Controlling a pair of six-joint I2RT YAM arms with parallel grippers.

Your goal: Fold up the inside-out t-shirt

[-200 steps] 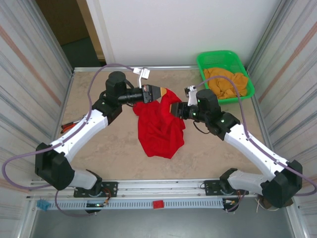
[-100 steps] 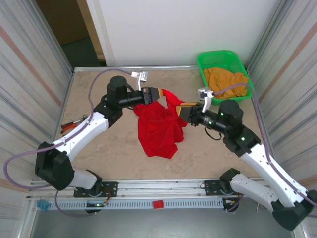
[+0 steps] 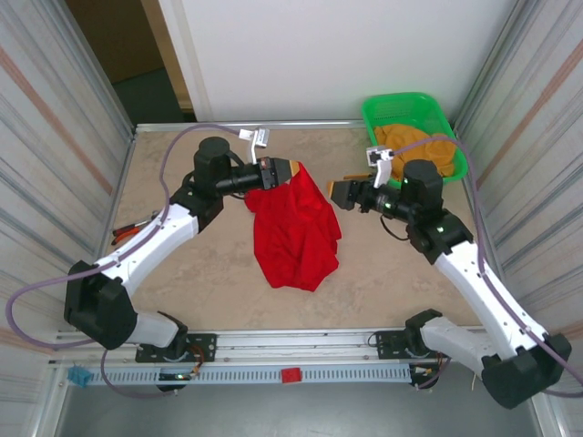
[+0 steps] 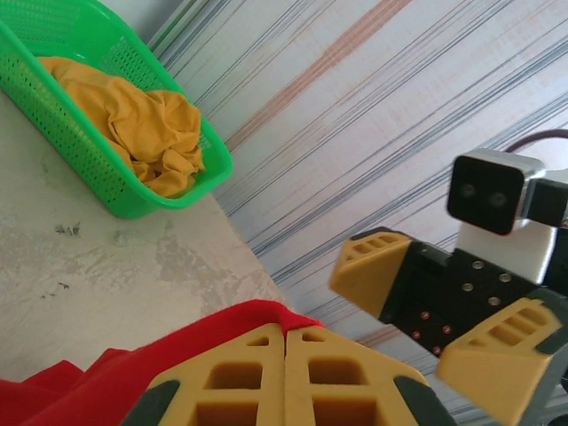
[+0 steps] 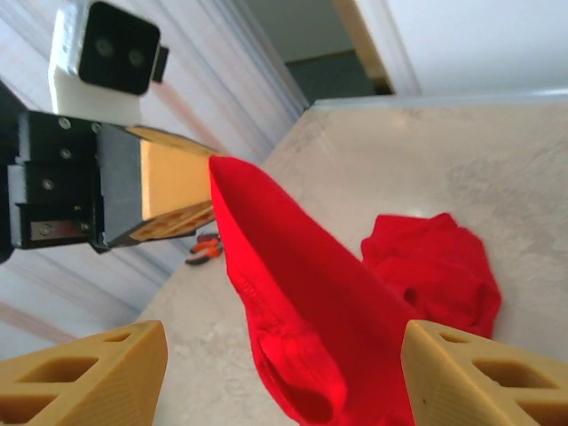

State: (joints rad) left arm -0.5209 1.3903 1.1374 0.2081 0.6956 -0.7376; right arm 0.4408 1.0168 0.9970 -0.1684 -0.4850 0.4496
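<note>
The inside-out t-shirt point(image 3: 296, 228) is bright red and hangs crumpled from one raised corner down onto the table's middle. My left gripper point(image 3: 294, 168) is shut on that corner, and in the left wrist view red cloth point(image 4: 177, 351) bulges out round the closed yellow fingertips point(image 4: 286, 342). My right gripper point(image 3: 333, 190) stands open a short way to the right, apart from the fabric. In the right wrist view its yellow fingers point(image 5: 98, 377) are spread wide, with the hanging t-shirt point(image 5: 302, 284) in view between them.
A green basket point(image 3: 444, 121) holding an orange-yellow cloth point(image 3: 421, 150) stands at the back right corner. Orange-handled pliers point(image 3: 127, 233) lie at the table's left edge. Corrugated walls close in both sides.
My right gripper opened, let go of the t-shirt and drew back to the right. The freed edge dropped. The left gripper kept its hold and barely moved.
</note>
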